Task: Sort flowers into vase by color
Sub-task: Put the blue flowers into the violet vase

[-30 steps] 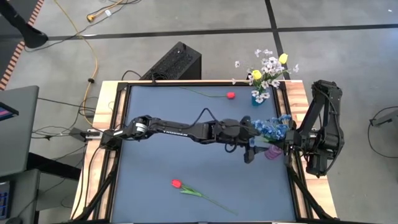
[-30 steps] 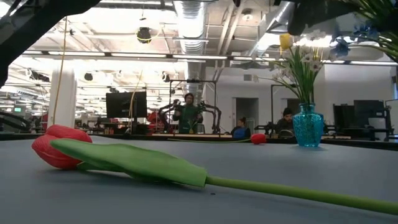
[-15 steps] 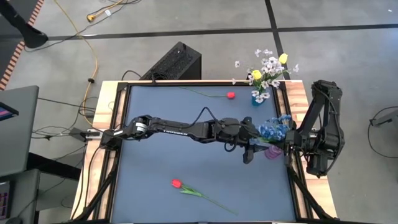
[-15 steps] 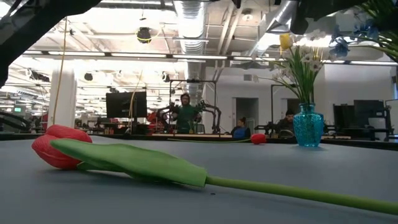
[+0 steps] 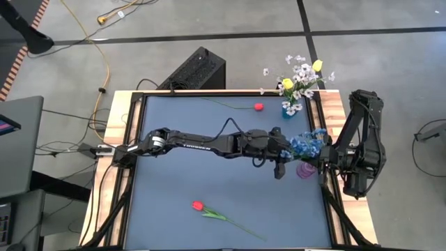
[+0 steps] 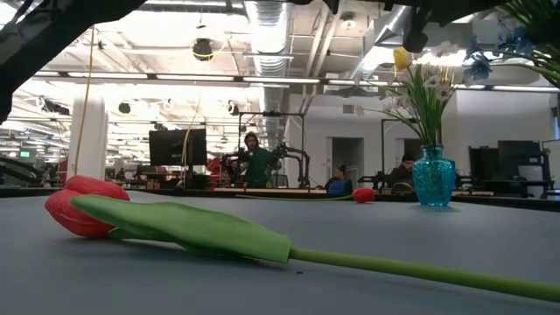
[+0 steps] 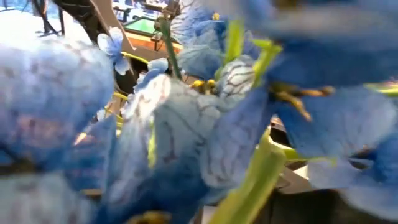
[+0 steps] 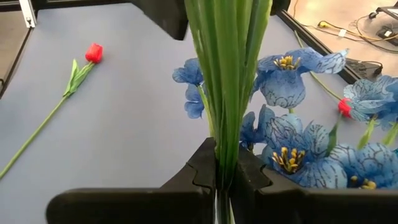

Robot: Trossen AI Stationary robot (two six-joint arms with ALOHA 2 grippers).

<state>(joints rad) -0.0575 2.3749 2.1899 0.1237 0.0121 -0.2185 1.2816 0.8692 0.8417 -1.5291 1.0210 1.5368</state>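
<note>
Holding the light, floppy blue flowers [image 8: 292,143] by their stems [image 8: 227,74] in my clenched right jaws, left jaws' state unclear.

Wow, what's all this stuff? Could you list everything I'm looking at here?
Blue flowers: one bunch, blue, right side, stems in right pincer.
Purple vase: one, right edge, below the bunch.
Teal vase: one, far right corner, holding white sprays and yellow buds.
Red tulips: two, one near, one far, lying on table.
Black box: one, floor behind table.
Left pincer: dark, at the bunch.
Right pincer: dark, shut on stems.
</note>
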